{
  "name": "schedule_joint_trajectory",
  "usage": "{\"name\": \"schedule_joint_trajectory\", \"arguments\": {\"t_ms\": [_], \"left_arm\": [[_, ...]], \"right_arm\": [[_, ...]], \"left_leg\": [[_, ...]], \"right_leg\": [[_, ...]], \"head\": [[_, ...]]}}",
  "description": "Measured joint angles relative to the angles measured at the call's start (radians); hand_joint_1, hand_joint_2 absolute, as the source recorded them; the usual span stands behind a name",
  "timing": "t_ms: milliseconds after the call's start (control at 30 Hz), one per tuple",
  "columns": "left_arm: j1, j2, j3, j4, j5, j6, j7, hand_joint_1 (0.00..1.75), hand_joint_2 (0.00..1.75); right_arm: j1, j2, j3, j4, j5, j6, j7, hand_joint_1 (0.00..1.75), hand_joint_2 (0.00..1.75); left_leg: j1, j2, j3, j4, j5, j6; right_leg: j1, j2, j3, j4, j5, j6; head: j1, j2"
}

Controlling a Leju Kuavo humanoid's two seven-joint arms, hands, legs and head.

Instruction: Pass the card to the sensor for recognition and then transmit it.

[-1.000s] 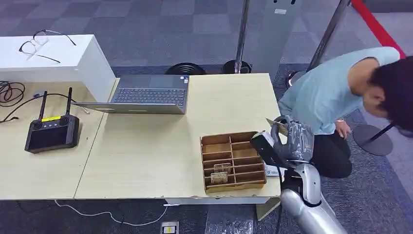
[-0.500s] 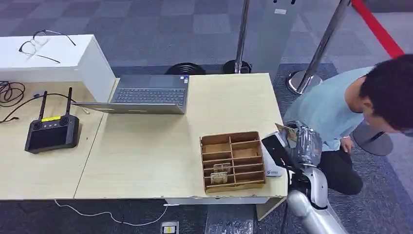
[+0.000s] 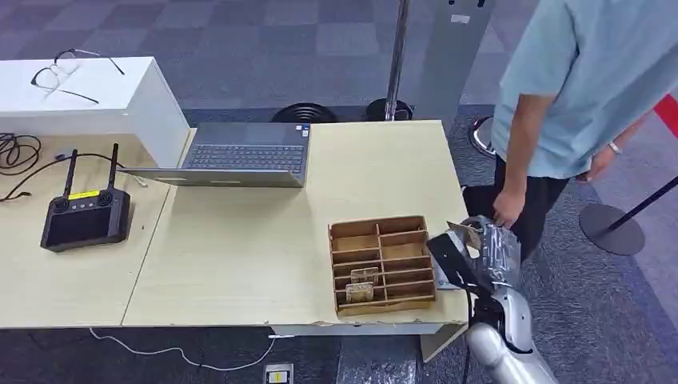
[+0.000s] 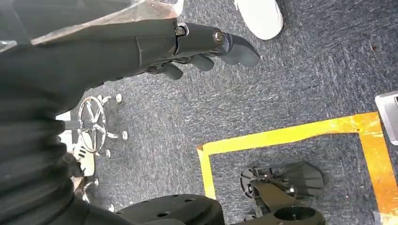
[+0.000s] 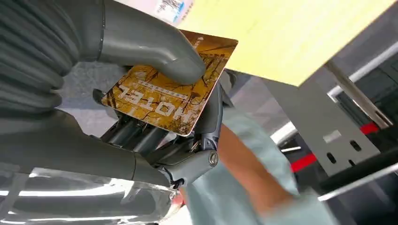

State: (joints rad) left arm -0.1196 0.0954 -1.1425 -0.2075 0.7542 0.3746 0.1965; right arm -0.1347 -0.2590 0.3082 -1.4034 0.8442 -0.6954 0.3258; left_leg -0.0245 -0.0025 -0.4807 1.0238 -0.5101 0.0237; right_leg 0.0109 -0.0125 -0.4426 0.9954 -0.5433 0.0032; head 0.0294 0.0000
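My right hand (image 3: pixel 484 253) hovers just past the table's right edge and pinches a brown hotel card (image 3: pixel 466 233). In the right wrist view the thumb (image 5: pixel 150 51) presses on the card (image 5: pixel 169 101), whose printed face shows, with the darker fingers behind it. A small white sensor (image 3: pixel 448 282) lies on the table edge beside this hand, right of the wooden divided box (image 3: pixel 382 225). Two more cards (image 3: pixel 361 285) stand in two neighbouring slots of the box. My left hand (image 4: pixel 202 47) hangs over the carpet and holds nothing.
A person (image 3: pixel 576 88) in a light blue shirt stands right of the table, one hand (image 3: pixel 508 210) close above my right hand. An open laptop (image 3: pixel 240 160), a black remote controller (image 3: pixel 84 218), a white cabinet with glasses (image 3: pixel 72 80) and stanchion posts (image 3: pixel 397 56) stand around.
The person has risen from a crouch to standing beside the table. My right hand with the card has moved lower.
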Motion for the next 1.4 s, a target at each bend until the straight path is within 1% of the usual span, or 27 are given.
{"name": "schedule_joint_trajectory", "arguments": {"t_ms": [467, 567, 1400], "left_arm": [[0.000, 0.000, 0.000, 0.000, 0.001, 0.000, 0.003, 0.00, 1.75], [0.000, 0.000, 0.000, -0.001, 0.018, 0.004, 0.005, 0.00, 1.75], [0.000, 0.000, -0.001, -0.001, 0.036, 0.014, -0.002, 0.00, 1.75]], "right_arm": [[0.012, 0.024, 0.017, 0.090, 0.028, 0.000, -0.006, 1.75, 1.75], [0.012, 0.027, 0.024, 0.107, 0.022, 0.001, -0.006, 1.75, 1.75], [0.007, 0.064, 0.038, 0.171, 0.027, -0.006, -0.040, 1.75, 1.75]], "left_leg": [[0.000, 0.000, -0.001, 0.000, 0.000, 0.000], [0.000, 0.000, 0.000, 0.000, 0.000, 0.000], [0.000, 0.000, 0.001, 0.000, 0.000, 0.000]], "right_leg": [[0.000, 0.000, 0.000, 0.000, 0.000, 0.000], [0.000, 0.000, 0.000, 0.000, 0.000, 0.000], [0.000, 0.000, 0.001, 0.000, 0.001, 0.000]], "head": [[0.000, 0.000], [0.000, 0.000], [0.000, 0.000]]}}
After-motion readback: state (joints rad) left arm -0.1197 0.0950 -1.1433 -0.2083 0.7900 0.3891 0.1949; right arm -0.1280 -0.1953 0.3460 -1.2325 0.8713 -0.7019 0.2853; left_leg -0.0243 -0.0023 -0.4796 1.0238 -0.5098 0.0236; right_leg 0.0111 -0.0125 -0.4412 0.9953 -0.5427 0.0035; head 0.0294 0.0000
